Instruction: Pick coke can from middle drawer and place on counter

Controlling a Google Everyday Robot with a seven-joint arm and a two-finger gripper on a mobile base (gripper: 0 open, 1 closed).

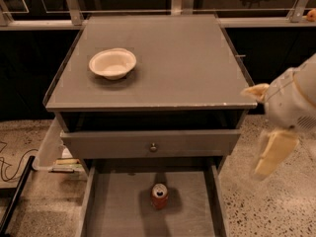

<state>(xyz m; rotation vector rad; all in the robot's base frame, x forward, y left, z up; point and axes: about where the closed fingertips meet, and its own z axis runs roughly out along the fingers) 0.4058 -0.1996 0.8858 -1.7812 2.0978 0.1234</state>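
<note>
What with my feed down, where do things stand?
Gripper beside counter's right front corner. Coke can upright in open middle drawer, untouched. White bowl on counter's left.

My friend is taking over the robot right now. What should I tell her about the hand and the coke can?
The hand hangs out to the right of the cabinet, past the front right corner of the counter, well away from the can.
The coke can stands upright near the centre of the middle drawer, which is pulled open.
On the counter there is only a white bowl, on its left part.
Done: the drawer is open.
Left: reach into the drawer, grasp the can, lift it out, and set it on the counter.
</note>
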